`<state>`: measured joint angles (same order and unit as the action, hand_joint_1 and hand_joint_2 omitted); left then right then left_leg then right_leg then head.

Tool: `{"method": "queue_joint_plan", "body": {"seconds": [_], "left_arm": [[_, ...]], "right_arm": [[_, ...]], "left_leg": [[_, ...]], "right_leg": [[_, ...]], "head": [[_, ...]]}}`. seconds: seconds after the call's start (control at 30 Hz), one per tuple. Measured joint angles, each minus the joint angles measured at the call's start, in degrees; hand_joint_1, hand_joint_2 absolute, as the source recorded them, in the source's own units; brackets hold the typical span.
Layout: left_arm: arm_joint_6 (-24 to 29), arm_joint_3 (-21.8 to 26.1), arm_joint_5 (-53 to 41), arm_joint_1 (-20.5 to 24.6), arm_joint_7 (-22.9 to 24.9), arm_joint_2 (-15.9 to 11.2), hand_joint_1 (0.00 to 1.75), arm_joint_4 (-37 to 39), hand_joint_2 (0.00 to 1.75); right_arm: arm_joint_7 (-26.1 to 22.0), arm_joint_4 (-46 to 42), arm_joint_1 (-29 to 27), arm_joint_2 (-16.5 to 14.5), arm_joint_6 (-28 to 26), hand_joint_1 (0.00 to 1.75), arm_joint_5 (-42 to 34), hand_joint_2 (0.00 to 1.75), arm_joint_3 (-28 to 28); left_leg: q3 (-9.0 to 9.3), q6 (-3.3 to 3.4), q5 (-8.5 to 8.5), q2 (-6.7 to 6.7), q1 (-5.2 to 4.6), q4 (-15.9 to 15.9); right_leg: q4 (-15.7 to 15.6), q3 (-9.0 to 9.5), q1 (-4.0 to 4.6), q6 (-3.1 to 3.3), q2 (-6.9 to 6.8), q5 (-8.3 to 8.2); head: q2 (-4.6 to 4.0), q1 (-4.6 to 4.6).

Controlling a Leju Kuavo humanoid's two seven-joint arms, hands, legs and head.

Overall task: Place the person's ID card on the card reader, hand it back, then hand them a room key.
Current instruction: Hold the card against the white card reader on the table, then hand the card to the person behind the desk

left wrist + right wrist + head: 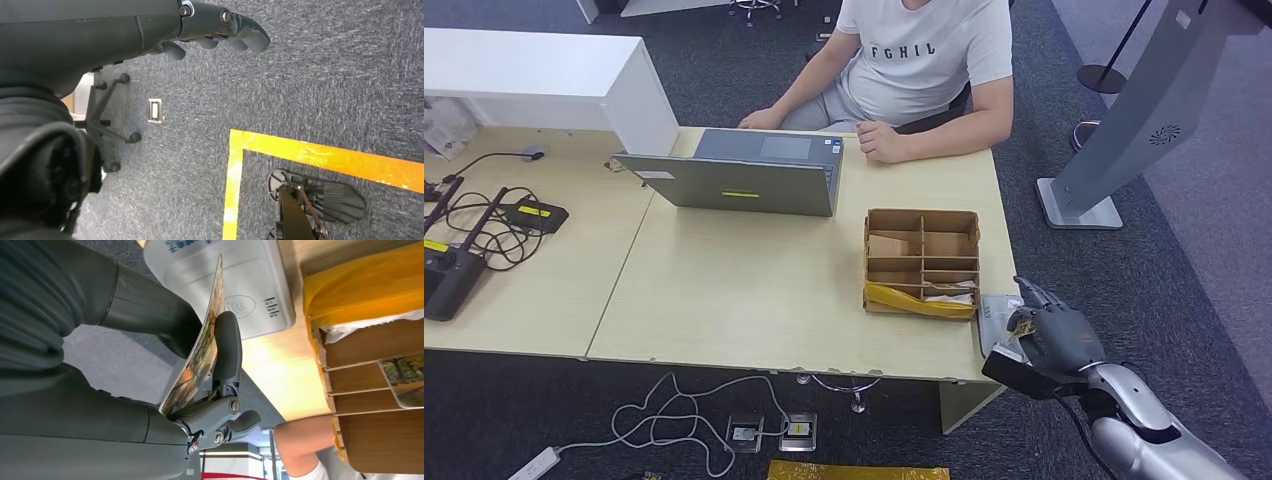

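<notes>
Here, right hand (pixel 165 365) pinches thin glossy ID card (pixel 200 352).

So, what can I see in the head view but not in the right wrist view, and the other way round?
Head view alone: the laptop, the cables and controller on the left table, and the person's hands.

Right wrist view alone: the contactless symbol on the card reader.

Both: the right hand, the card reader, the compartment box and the person.
</notes>
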<state>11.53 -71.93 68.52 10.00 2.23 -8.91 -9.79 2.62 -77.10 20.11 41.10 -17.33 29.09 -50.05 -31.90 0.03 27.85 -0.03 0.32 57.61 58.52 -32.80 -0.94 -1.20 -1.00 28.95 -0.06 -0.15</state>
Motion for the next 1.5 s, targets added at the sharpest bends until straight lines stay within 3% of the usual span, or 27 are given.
{"method": "queue_joint_plan", "body": {"seconds": [0.3,0.67,1.5], "left_arm": [[0.6,0.0,0.2,0.0,0.0,0.2,0.00,0.0,0.00],[0.7,0.0,0.3,0.0,0.0,0.2,0.00,0.0,0.00],[0.7,0.0,0.5,0.0,0.1,0.3,0.00,0.0,0.00]], "right_arm": [[-1.5,4.7,2.8,-2.4,1.5,1.75,-0.1,1.75,-0.3],[-1.8,5.6,3.2,-2.6,1.6,1.75,-0.2,1.75,-0.2],[-4.5,14.0,5.9,-6.6,0.8,1.75,-2.2,1.75,1.4]], "left_leg": [[0.00,0.00,0.00,0.00,-0.01,0.0],[-0.01,0.00,0.00,-0.01,-0.01,0.0],[0.00,0.00,0.00,-0.01,-0.01,0.0]], "right_leg": [[0.0,0.00,-0.01,0.00,-0.02,0.00],[0.0,0.00,-0.01,0.00,-0.03,0.00],[0.0,0.01,-0.01,0.00,-0.01,0.00]], "head": [[0.00,0.00],[0.00,-0.01],[0.00,0.01]]}}
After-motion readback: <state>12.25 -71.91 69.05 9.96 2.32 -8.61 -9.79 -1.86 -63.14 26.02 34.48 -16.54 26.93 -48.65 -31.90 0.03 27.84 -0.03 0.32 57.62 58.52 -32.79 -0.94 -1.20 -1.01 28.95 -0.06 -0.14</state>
